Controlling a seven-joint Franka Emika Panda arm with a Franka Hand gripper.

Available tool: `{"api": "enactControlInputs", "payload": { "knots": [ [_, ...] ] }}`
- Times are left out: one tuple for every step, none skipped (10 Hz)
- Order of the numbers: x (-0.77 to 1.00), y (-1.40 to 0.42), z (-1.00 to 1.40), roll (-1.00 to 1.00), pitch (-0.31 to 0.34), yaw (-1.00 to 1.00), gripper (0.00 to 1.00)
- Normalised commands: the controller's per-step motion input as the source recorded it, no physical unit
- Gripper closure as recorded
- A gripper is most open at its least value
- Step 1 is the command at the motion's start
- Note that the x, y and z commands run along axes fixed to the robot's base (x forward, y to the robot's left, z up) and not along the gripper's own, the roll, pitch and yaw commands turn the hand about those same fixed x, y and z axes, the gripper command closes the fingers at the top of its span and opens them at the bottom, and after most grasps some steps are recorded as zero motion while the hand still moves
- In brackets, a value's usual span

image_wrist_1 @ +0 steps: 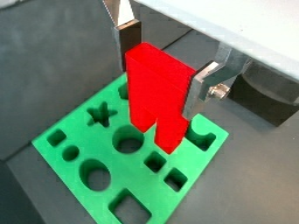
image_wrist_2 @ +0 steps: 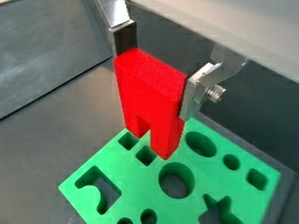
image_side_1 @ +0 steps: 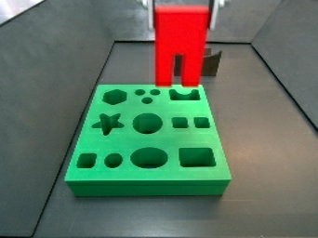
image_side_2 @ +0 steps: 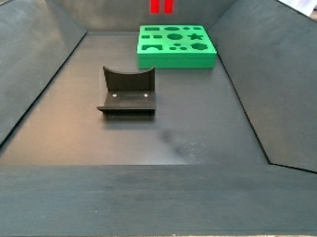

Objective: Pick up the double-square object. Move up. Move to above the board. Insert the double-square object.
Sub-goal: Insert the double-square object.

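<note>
One green board (image_side_1: 149,139) was the largest thing in the bin, a slab lying flat on the dark floor near the far wall in a side view (image_side_2: 176,46). Its top showed a star, a hexagon, circles and squares cut into it, seen also in both wrist views (image_wrist_1: 82,149) (image_wrist_2: 233,188). Next in size, the fixture (image_side_2: 126,93) stood on the floor well apart from the board, nearer the middle of the bin. The red block (image_side_1: 180,45) hung upright above the board, prongs down and split by a slot, clear of the surface in both wrist views (image_wrist_1: 158,87) (image_wrist_2: 149,96). In a side view only its lower end showed at the frame's upper edge (image_side_2: 161,7). The gripper (image_wrist_1: 163,54) was clamped on the block's upper part, one silver finger (image_wrist_2: 121,35) on each side, above the board.
</note>
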Motion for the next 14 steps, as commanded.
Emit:
{"api": "enactControlInputs", "payload": {
  "knots": [
    [0.36, -0.20, -0.47, 0.27, -0.043, 0.12, 1.00],
    [0.35, -0.23, -0.47, 0.26, -0.059, 0.07, 1.00],
    [0.37, -0.19, -0.45, 0.26, -0.056, 0.08, 1.00],
    [0.41, -0.12, -0.43, 0.27, -0.037, 0.06, 1.00],
    [0.43, -0.08, -0.42, 0.27, -0.020, 0.07, 1.00],
    [0.40, -0.03, -0.40, 0.27, -0.010, 0.07, 1.00],
    [0.33, -0.08, -0.36, 0.25, -0.001, 0.05, 1.00],
    [0.00, 0.00, 0.00, 0.00, 0.024, 0.00, 1.00],
    [0.00, -0.01, -0.23, 0.00, -0.063, 0.00, 1.00],
    [-0.13, -0.19, -0.44, 0.16, -0.151, 0.00, 1.00],
    [-0.21, -0.17, -0.52, 0.22, -0.141, 0.04, 1.00],
    [-0.13, -0.18, -0.37, 0.10, -0.190, 0.09, 1.00],
    [0.00, -0.11, -0.49, 0.06, -0.160, 0.02, 1.00],
    [0.04, 0.00, -0.57, 0.05, -0.119, 0.00, 1.00]
  ]
}}
